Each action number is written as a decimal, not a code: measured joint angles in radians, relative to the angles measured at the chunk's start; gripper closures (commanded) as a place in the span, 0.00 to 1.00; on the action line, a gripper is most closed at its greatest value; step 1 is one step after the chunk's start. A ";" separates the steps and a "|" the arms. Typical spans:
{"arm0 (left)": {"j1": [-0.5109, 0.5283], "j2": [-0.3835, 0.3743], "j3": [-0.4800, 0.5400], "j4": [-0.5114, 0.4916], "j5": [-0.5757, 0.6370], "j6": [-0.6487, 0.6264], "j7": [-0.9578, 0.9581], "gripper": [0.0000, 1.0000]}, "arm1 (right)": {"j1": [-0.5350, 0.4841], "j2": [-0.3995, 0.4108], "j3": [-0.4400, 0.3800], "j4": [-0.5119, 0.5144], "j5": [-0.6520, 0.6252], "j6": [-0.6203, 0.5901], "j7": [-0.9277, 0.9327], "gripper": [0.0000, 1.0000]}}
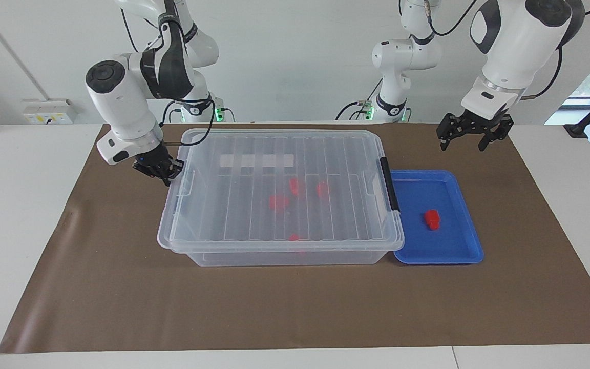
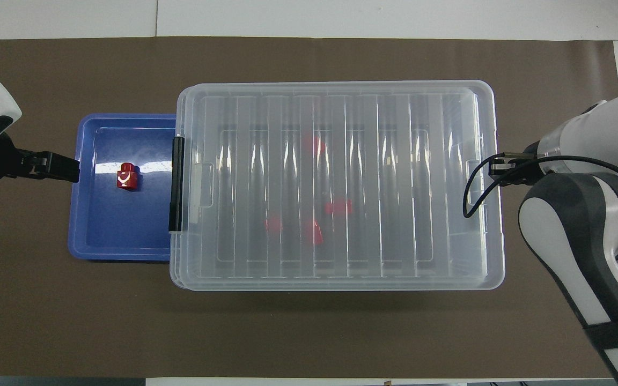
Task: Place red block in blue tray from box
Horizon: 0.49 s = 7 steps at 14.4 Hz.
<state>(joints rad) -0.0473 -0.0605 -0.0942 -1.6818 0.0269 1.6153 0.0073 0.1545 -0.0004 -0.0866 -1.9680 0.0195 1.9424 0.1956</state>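
A: Where is the red block point(image 1: 432, 219)?

B: In the blue tray point(image 1: 459, 254), at the right of the facing frame, left of centre in the overhead one point(image 2: 127, 177). The tray touches the box point(image 1: 279, 256) at its dark latch point(image 1: 390, 184).

A: And the lid point(image 1: 282, 148)?

B: It lies on the box. Four more red blocks point(image 1: 277, 202) show blurred through it.

A: The left gripper point(image 1: 470, 137)?

B: At the upper right of the facing frame, raised over the brown mat point(image 1: 121, 307), fingers spread wide, holding nothing. The overhead frame point(image 2: 51, 165) shows it only as a dark bar at the tray's left rim and hides that spread; it also makes it look level with the tray.

A: The right gripper point(image 1: 164, 173)?

B: At the lid's left end in the facing frame, right end in the overhead one point(image 2: 499, 166). It sits against the lid's edge, but I cannot tell whether it is gripping.
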 measured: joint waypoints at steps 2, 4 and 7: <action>0.001 0.008 0.002 0.054 -0.044 -0.047 0.000 0.00 | 0.000 0.000 0.000 -0.001 0.000 0.000 0.000 1.00; 0.002 0.024 0.008 0.093 -0.062 -0.076 0.000 0.00 | 0.007 -0.001 0.000 -0.002 0.000 0.000 0.007 1.00; 0.003 0.053 0.016 0.116 -0.063 -0.105 0.000 0.00 | 0.020 -0.001 0.000 -0.003 0.000 0.000 0.023 1.00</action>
<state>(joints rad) -0.0438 -0.0078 -0.0785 -1.5655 -0.0359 1.5098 0.0073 0.1742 -0.0013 -0.0861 -1.9710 0.0197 1.9424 0.2188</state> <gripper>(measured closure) 0.000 0.991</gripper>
